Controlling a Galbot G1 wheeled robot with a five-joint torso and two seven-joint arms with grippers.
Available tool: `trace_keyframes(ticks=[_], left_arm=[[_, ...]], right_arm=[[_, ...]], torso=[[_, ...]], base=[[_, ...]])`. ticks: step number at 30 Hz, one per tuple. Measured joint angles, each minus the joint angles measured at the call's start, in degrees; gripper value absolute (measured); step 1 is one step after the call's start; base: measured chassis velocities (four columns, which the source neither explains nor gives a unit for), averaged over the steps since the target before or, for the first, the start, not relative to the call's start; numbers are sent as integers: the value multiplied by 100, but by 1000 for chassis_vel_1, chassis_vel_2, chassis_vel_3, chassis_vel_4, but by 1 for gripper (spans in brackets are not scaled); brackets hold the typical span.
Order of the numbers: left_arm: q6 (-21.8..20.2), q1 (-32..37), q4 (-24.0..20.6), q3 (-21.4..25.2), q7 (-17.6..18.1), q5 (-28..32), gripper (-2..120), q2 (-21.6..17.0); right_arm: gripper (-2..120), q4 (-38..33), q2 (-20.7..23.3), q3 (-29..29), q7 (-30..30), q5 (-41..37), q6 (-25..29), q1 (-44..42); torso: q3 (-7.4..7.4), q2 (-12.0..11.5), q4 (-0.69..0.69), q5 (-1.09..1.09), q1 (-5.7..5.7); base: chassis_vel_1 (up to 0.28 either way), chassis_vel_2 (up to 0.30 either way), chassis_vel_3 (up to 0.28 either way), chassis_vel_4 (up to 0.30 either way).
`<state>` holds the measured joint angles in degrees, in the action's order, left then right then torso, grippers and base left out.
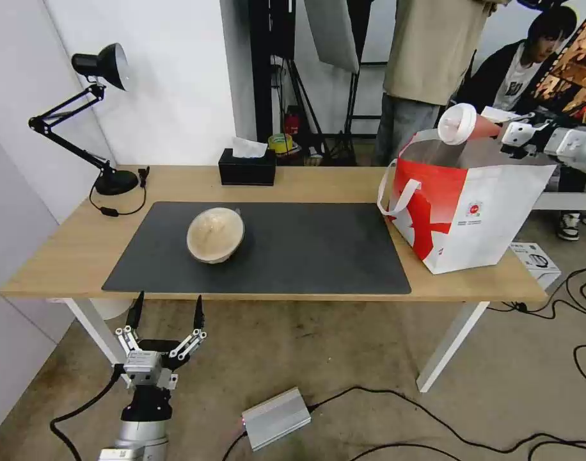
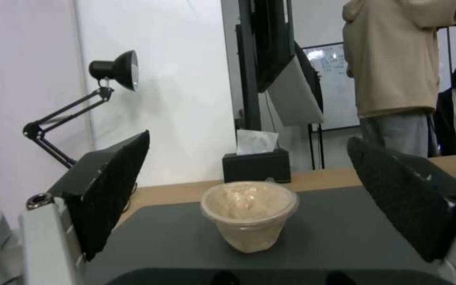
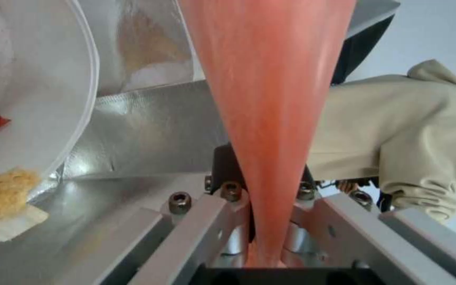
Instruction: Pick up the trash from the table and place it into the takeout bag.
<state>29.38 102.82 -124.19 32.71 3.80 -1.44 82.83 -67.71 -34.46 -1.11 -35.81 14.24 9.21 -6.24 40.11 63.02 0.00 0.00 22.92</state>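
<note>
The right gripper [image 1: 498,131] had its jaws clamped on the red drink cup with white lid [image 1: 464,124], tipped over the open red-and-white insulated bag [image 1: 472,211]. The left gripper [image 1: 167,312] hung wide-jawed before the light-wood bench [image 1: 63,250], where the tan round bowl [image 1: 215,235] lay.
</note>
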Motion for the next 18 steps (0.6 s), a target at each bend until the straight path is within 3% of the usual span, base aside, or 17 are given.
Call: trace_keyframes(ticks=[18], left_arm=[[11,-22,57,5,3,32,100,-23]], right_arm=[[3,854,-494,135,131,533,303,421]], torso=[[0,0,0,-1,0]], base=[[0,0,0,0]])
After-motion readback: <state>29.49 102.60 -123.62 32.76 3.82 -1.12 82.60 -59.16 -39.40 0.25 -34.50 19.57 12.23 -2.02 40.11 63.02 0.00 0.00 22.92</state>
